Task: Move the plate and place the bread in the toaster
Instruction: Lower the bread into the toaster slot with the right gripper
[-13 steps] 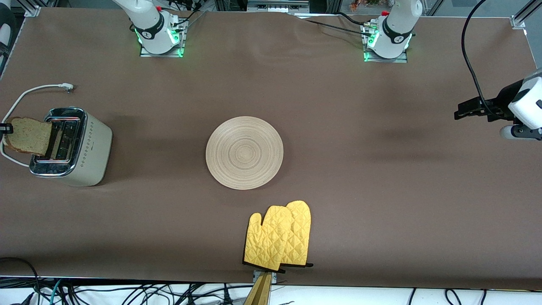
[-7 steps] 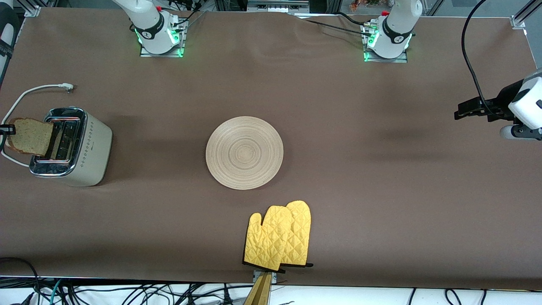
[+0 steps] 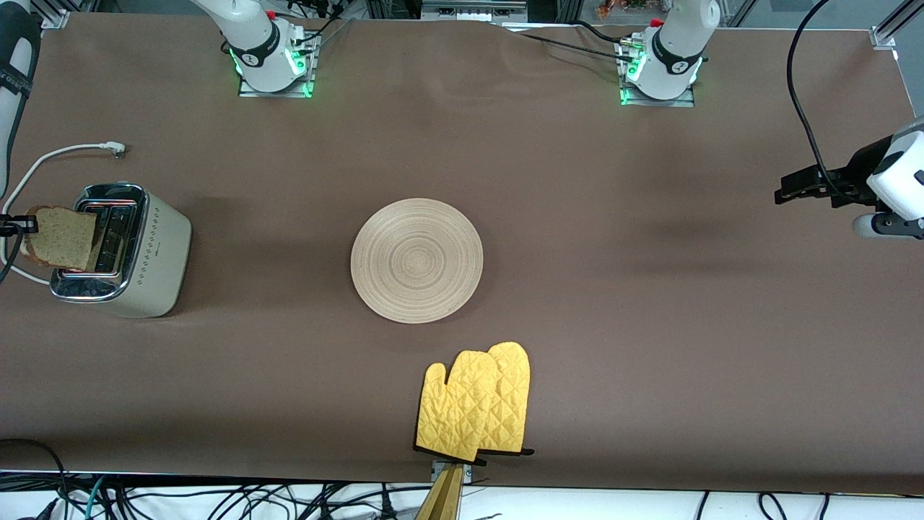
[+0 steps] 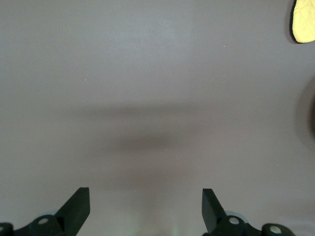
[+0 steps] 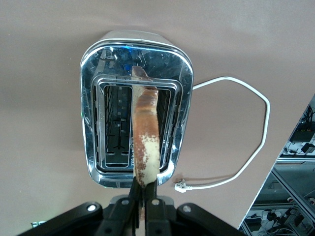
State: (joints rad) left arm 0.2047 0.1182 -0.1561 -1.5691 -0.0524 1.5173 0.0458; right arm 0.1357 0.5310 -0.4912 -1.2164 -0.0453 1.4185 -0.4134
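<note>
The bread [image 3: 61,237] hangs upright over the toaster [image 3: 141,253], which stands at the right arm's end of the table. My right gripper [image 3: 27,225] is shut on its crust. In the right wrist view the bread [image 5: 146,132] shows edge-on, running lengthwise along the two slots of the toaster's chrome top [image 5: 98,64], pinched in my right gripper [image 5: 145,186]. Whether its lower edge is inside a slot I cannot tell. The wooden plate [image 3: 416,260] lies bare at the table's middle. My left gripper [image 3: 790,191] waits open over the left arm's end of the table, with nothing between its fingers [image 4: 78,206].
A pair of yellow oven mitts [image 3: 476,404] lies nearer to the front camera than the plate, close to the table's edge; a mitt tip [image 4: 304,22] also shows in the left wrist view. The toaster's white cord [image 3: 50,155] loops on the table beside it, unplugged [image 5: 246,167].
My right gripper has carried the bread a little farther in over the toaster's top. The left arm and the plate have not moved.
</note>
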